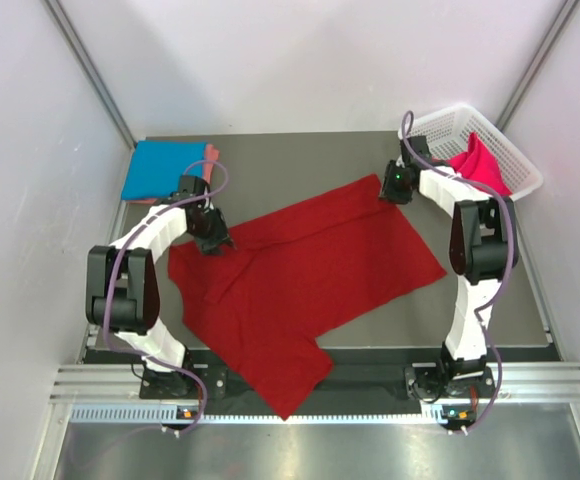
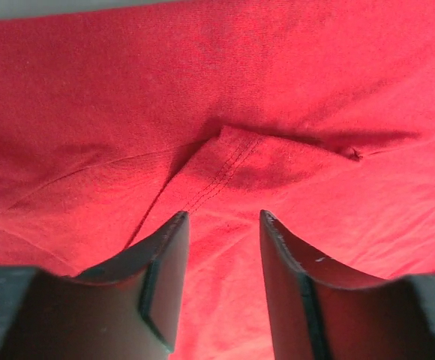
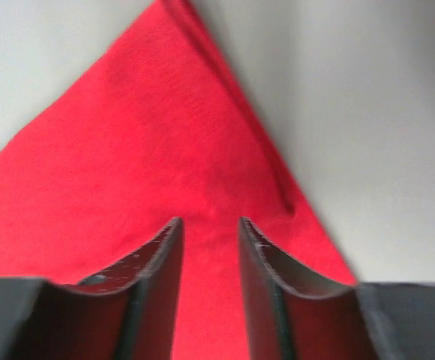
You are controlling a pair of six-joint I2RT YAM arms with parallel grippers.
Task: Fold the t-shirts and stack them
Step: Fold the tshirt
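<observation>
The dark red t-shirt [image 1: 310,280] lies spread across the middle of the table, one part reaching the near edge. My left gripper [image 1: 213,240] is low over its left shoulder area. In the left wrist view it [image 2: 223,219] is open above red cloth [image 2: 225,90], just short of a stitched fold. My right gripper [image 1: 395,186] is over the shirt's far right corner. In the right wrist view it [image 3: 208,222] is open above that corner [image 3: 157,135]. A folded bright blue t-shirt [image 1: 163,170] lies at the far left, with salmon pink cloth [image 1: 212,153] peeking from beneath. A hot pink t-shirt [image 1: 480,165] lies in the basket.
The white lattice basket [image 1: 448,125] stands at the far right corner, close behind my right arm. Grey walls enclose the table on the left, back and right. A metal rail [image 1: 320,385] runs along the near edge.
</observation>
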